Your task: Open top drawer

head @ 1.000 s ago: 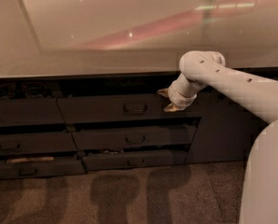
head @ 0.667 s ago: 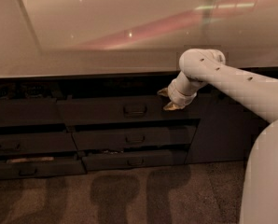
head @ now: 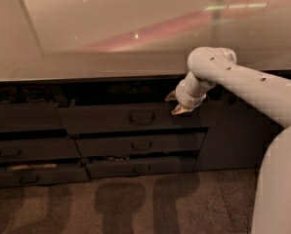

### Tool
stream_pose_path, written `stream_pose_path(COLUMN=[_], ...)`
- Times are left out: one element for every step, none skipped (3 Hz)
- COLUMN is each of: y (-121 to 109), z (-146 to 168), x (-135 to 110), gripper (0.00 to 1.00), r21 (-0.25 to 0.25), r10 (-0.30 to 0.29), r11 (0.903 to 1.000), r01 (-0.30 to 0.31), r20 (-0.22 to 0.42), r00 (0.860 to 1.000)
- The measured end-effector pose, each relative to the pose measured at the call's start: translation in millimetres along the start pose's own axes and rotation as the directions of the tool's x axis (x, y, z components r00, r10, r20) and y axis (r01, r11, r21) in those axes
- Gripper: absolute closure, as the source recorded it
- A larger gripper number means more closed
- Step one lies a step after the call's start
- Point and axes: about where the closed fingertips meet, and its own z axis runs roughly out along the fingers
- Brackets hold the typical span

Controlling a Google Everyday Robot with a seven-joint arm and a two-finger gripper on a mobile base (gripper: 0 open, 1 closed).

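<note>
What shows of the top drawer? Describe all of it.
The top drawer is a wide dark grey front, matte, with a small black loop handle at its centre. It sits under the pale countertop, above two shallower drawers, and seems pulled out slightly; its inside is too dark to read. The gripper is at its upper right edge; contact is unclear.

Tan end effector (head: 173, 105) by grey drawer (head: 106, 120)
</note>
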Motion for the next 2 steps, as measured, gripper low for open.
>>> stream_pose_path(y=[3.2,3.3], z=[-3.9,-9.8], x=[-4.0,-6.2], gripper=[1.0,1.0], r21=[0.036,0.032], r10=[0.008,0.008], r11=[0.9993,0.9995], r01=[-0.007,-0.006], r20=[-0.037,-0.038], r00=[0.999,0.999])
